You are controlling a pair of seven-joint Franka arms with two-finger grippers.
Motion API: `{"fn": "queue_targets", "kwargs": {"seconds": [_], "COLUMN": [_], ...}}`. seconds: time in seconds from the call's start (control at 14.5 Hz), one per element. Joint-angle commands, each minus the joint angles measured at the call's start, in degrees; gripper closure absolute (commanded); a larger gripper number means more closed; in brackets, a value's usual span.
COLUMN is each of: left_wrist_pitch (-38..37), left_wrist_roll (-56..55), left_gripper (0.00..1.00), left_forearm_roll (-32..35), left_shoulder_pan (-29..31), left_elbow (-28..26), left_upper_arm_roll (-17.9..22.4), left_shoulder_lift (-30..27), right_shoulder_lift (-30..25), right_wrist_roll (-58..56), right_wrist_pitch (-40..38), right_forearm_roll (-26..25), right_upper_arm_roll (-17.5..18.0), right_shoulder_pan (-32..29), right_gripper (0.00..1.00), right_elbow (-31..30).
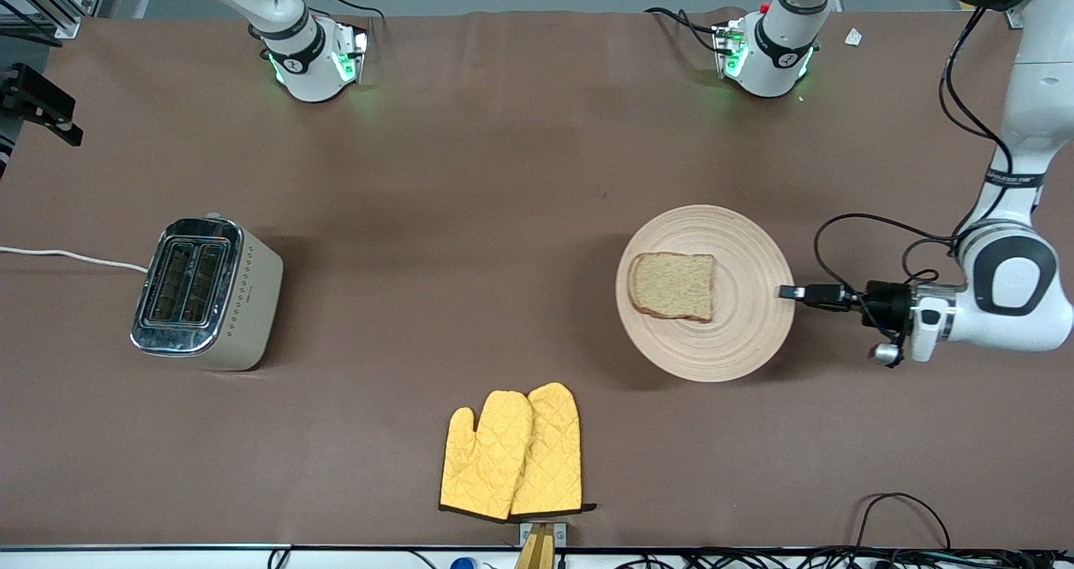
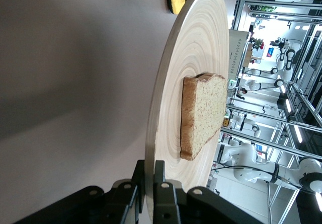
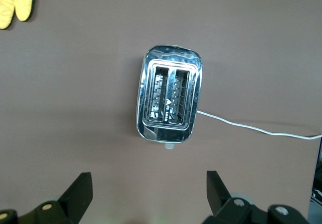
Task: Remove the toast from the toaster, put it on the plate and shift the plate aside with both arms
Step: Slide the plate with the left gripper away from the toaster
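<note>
The plate (image 1: 738, 334) is a large pale wooden disc toward the left arm's end of the table. The toast (image 1: 673, 286) lies flat on it, on the part toward the table's middle. My left gripper (image 1: 789, 292) is shut on the plate's rim at the edge nearest the left arm's end. The left wrist view shows the rim (image 2: 151, 153) clamped between the fingers of the left gripper (image 2: 150, 183), with the toast (image 2: 204, 116) on the plate. My right gripper (image 3: 149, 191) is open and empty, high over the toaster (image 3: 169, 100). It is partly in the front view, at the left edge.
The silver toaster (image 1: 205, 294) with two empty slots stands toward the right arm's end, and its white cord (image 1: 67, 257) runs off the table edge. Two yellow oven mitts (image 1: 513, 451) lie near the table edge closest to the front camera.
</note>
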Motion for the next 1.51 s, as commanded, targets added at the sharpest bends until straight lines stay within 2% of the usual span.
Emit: {"fn": "queue_targets", "kwargs": {"seconds": [0.0, 0.14, 0.34, 0.69, 0.96, 1.1, 1.24, 1.31, 1.45], "left_wrist_pitch": [-2.67, -2.68, -2.33, -0.31, 5.92, 6.2, 6.2, 6.11, 5.5], "left_wrist_roll": [3.56, 6.72, 11.64, 14.38, 13.68, 12.11, 9.82, 8.77, 4.48], "left_gripper": [1.0, 1.0, 1.0, 1.0, 1.0, 0.97, 0.57, 0.01, 0.0], "left_forearm_roll": [2.18, 6.49, 7.73, 7.73, 7.65, 7.73, 8.95, 10.44, 11.42], "left_shoulder_pan": [4.62, 6.56, 8.68, 8.42, 8.15, 8.15, 7.8, 7.8, 7.8], "left_elbow": [-0.01, 2.62, 6.13, 14.67, 14.68, 14.59, 14.5, 14.5, 14.41], "left_upper_arm_roll": [-0.82, -0.81, -0.47, 3.93, 4.89, 4.99, 5.07, 4.99, 4.46], "left_shoulder_lift": [1.45, 4.08, 8.48, 13.58, 13.85, 13.85, 13.24, 12.89, 10.97], "right_shoulder_lift": [0.07, 0.16, 0.16, 0.16, 0.16, 0.16, 0.16, 0.16, 0.16], "right_wrist_roll": [0.56, 0.56, 0.48, 0.39, -0.14, -0.14, -0.14, -0.14, -0.14], "right_wrist_pitch": [1.69, 2.04, 2.57, 0.72, 0.98, 0.55, 0.19, 0.37, 0.37], "right_forearm_roll": [0.2, 0.2, 0.2, 0.29, 0.29, 1.34, 1.52, 1.52, 1.52], "right_upper_arm_roll": [4.76, 4.76, 4.76, 4.76, 4.32, 4.23, 4.32, 4.32, 4.5], "right_shoulder_pan": [-6.52, -6.52, -6.61, -6.52, -7.3, -7.4, -7.31, -7.31, -6.96], "right_gripper": [0.0, 0.0, 0.0, 0.0, 0.0, 0.0, 0.0, 0.0, 0.0], "right_elbow": [-1.72, -1.72, -1.63, -1.72, -1.63, -1.72, -1.63, -1.63, -1.63]}}
